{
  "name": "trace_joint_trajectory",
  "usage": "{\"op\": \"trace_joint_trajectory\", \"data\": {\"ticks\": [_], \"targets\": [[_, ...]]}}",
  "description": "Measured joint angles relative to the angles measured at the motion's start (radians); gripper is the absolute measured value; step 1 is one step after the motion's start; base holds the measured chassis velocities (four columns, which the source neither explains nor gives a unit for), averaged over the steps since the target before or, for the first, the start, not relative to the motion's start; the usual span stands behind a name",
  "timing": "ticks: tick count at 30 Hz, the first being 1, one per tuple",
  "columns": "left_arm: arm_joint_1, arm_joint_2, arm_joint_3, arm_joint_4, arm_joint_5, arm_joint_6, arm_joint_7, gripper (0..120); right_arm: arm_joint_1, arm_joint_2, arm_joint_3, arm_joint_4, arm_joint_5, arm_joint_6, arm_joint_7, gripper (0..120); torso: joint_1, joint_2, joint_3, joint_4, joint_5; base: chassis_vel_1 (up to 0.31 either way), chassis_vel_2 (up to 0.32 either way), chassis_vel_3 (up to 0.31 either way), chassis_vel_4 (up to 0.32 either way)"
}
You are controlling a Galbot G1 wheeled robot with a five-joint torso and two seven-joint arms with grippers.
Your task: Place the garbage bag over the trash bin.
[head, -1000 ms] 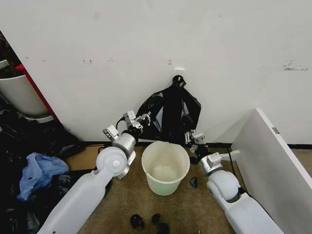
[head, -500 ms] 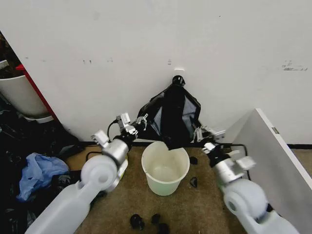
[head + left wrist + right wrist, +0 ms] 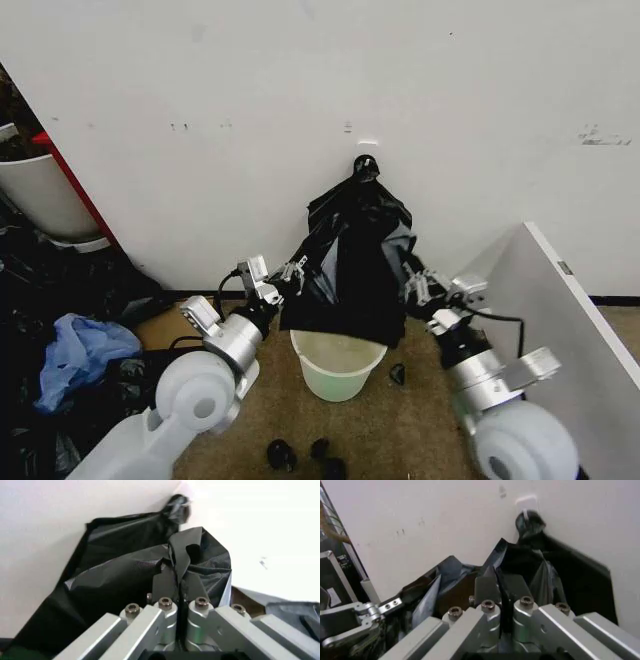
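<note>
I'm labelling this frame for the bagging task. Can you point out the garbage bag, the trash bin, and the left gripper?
garbage bag [image 3: 350, 275]: head view, on its black front panel hanging over the bin.
trash bin [image 3: 335, 378]: head view, on its off-white front wall below the bag.
left gripper [image 3: 178, 588]: left wrist view, between fingertips clamped on the bag's edge.

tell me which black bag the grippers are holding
The garbage bag stretched between the left gripper and right gripper above the trash bin, not the heap of dark bags.

We see the garbage bag [image 3: 350, 270] draped over the trash bin [image 3: 338, 368], covering its rear rim. The wall [image 3: 400, 100] behind and a white panel [image 3: 560, 330] at right hem us in; the floor [image 3: 390, 430] in front lies open.
</note>
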Motion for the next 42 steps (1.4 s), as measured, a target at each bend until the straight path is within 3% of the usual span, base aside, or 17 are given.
{"op": "trace_joint_trajectory", "data": {"ticks": [6, 8, 11, 25, 33, 42], "targets": [[0.017, -0.057, 0.019, 0.078, 0.033, -0.026, 0.015, 0, 0.01, 0.02, -0.029, -0.054, -0.02, 0.021, -0.012, 0, 0.0, 0.0, 0.0, 0.0002, -0.0003, 0.0, 0.0, 0.0, 0.0], [0.035, -0.123, 0.04, 0.152, 0.067, -0.05, 0.033, 0, 0.01, 0.033, -0.033, -0.102, -0.03, 0.045, -0.012, 0, 0.0, 0.0, 0.0, 0.0001, -0.0002, 0.0, 0.0, 0.0, 0.0], [0.027, -0.146, 0.057, 0.192, 0.067, -0.053, 0.029, 0, -0.012, 0.032, -0.017, -0.111, -0.039, 0.054, -0.012, 0, 0.0, 0.0, 0.0, 0.0, -0.0001, 0.0, 0.0, 0.0, 0.0], [0.086, -0.126, 0.068, 0.275, 0.041, -0.019, -0.034, 0, -0.117, 0.043, -0.026, -0.234, -0.101, 0.062, 0.036, 0, 0.0, 0.0, 0.0, 0.0002, -0.0001, 0.0, 0.0, 0.0, 0.0], [0.155, -0.102, 0.049, 0.225, 0.056, 0.012, -0.083, 0, -0.194, 0.027, -0.011, -0.204, -0.139, -0.075, 0.11, 0, 0.0, 0.0, 0.0, -0.0001, -0.0003, 0.0, 0.0, 0.0, 0.0], [0.211, -0.051, 0.002, 0.202, 0.051, 0.018, -0.099, 0, -0.186, 0.033, -0.023, -0.221, -0.192, -0.226, 0.226, 0, 0.0, 0.0, 0.0, 0.0, -0.0001, 0.0, 0.0, 0.0, 0.0]]}}
